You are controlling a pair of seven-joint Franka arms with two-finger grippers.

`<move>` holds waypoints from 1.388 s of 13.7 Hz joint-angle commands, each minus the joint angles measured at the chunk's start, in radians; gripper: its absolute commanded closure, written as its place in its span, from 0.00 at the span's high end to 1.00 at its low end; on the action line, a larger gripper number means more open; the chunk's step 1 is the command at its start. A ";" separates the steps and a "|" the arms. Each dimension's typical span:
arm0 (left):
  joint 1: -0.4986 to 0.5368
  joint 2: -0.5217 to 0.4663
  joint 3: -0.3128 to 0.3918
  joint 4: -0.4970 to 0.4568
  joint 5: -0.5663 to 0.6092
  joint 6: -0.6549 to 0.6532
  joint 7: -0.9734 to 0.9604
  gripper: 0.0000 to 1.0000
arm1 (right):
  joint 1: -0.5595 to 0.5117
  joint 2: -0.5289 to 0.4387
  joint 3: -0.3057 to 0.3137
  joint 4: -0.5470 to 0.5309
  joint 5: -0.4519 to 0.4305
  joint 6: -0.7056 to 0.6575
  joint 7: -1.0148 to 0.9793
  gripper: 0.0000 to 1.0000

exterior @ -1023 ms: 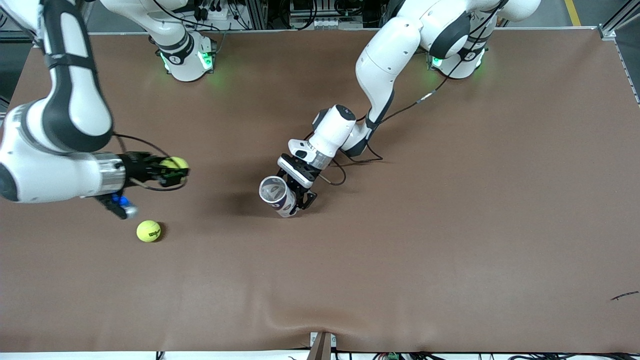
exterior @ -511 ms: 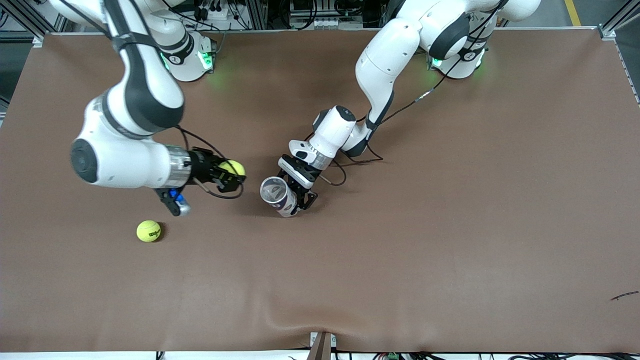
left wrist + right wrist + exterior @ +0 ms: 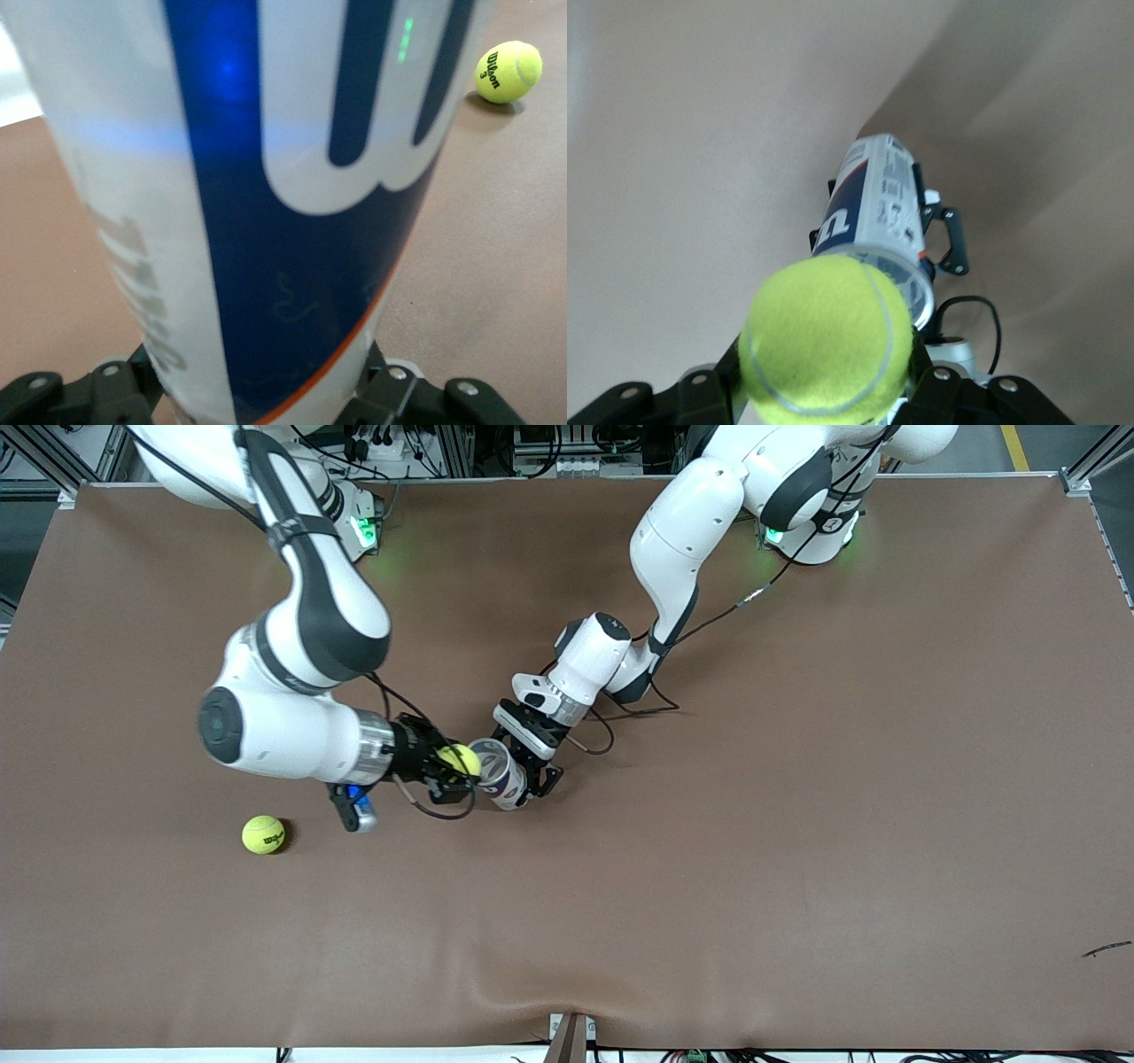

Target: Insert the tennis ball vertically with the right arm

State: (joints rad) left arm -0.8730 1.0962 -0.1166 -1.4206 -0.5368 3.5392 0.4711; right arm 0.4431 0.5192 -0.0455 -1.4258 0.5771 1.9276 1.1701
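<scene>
The fuzzy yellow-green tennis ball [image 3: 458, 759], seamed in white, sits clamped in the right hand [image 3: 454, 767], which has swung from over bare surface to the open mouth of the can [image 3: 497, 772]. That glossy white-and-blue cylinder stands gripped by the left hand [image 3: 534, 772], unmoved. A second ball [image 3: 263, 834] still lies on the brown cloth surface [image 3: 797, 824], toward the right arm's end.

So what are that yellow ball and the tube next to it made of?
The tennis ball looks like fuzzy yellow felt with a pale curved seam. The can looks like smooth, glossy plastic under a printed blue and white label, though the exact material is unclear.
</scene>
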 commanded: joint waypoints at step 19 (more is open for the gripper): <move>-0.012 0.013 0.014 0.020 -0.012 0.013 -0.005 0.88 | -0.084 0.015 -0.025 0.008 -0.191 -0.184 -0.094 1.00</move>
State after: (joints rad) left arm -0.8730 1.0965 -0.1129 -1.4201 -0.5368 3.5393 0.4711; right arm 0.4245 0.5504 -0.0822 -1.4157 0.4604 1.8206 1.1651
